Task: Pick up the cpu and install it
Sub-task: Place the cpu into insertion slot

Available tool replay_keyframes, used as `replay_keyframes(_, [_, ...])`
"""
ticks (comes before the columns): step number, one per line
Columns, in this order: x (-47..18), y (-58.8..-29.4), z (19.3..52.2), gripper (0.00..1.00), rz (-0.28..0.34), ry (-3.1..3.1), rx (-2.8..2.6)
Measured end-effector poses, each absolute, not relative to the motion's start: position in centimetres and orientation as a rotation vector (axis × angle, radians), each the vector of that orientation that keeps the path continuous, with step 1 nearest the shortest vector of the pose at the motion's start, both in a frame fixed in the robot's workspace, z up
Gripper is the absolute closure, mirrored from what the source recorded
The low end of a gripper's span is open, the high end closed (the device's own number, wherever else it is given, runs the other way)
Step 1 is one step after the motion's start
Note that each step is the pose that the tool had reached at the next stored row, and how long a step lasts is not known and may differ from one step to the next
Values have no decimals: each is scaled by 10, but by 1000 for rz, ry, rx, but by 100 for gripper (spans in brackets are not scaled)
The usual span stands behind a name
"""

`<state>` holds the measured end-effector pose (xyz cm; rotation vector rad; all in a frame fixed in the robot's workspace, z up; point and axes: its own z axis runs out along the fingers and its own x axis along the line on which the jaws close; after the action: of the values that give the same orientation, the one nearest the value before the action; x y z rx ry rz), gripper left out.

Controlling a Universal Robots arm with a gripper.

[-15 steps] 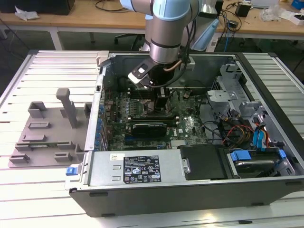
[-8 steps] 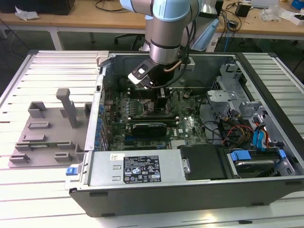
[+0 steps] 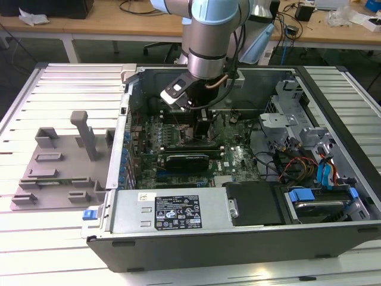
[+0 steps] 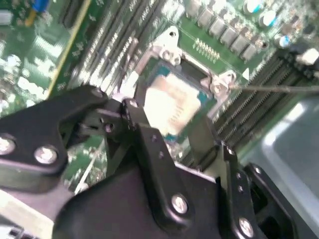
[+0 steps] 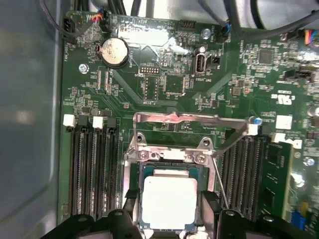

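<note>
The cpu [image 5: 168,196], a small square chip with a pale silvery top, lies level in the motherboard socket [image 5: 133,164]; it shows in both wrist views [image 4: 173,102]. My gripper [image 5: 169,206] [image 4: 167,122] reaches down into the open computer case [image 3: 238,235] and straddles the chip. One black fingertip [image 5: 130,199] is just clear of one edge of the chip and the other just clear of the opposite edge. In the exterior view the gripper [image 3: 202,128] hangs over the middle of the board. The socket's metal load plate [image 5: 192,118] stands folded open, with its thin lever [image 5: 219,169] beside it.
Memory slots [image 5: 92,169] flank the socket on both sides. A black expansion card [image 3: 187,159] lies just in front of the gripper. Drive cages and cables [image 3: 309,155] crowd the exterior view's right. A grey plastic tray [image 3: 59,167] with upright posts sits outside the case, at the exterior view's left.
</note>
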<state>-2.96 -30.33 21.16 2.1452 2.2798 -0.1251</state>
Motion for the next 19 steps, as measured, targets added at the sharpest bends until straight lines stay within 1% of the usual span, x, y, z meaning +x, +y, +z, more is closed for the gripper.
replay_keyframes(1, [-30, -303, 214, 39, -125, 2280, 2145])
replay_keyframes(2, [-30, -303, 215, 47, -125, 2280, 2145])
replay_keyframes(3, [-30, -303, 215, 47, -125, 2280, 2145])
replay_keyframes(8, [-30, -304, 215, 78, -118, 2283, 2148])
replay_keyframes(10, [-30, -304, 216, 78, -117, 2284, 2149])
replay_keyframes(12, [-30, -304, 221, 89, -117, 2284, 2149])
replay_keyframes(17, [-30, -304, 254, 89, -117, 2284, 2149])
replay_keyframes(19, [-30, -304, 276, 89, -117, 2284, 2149])
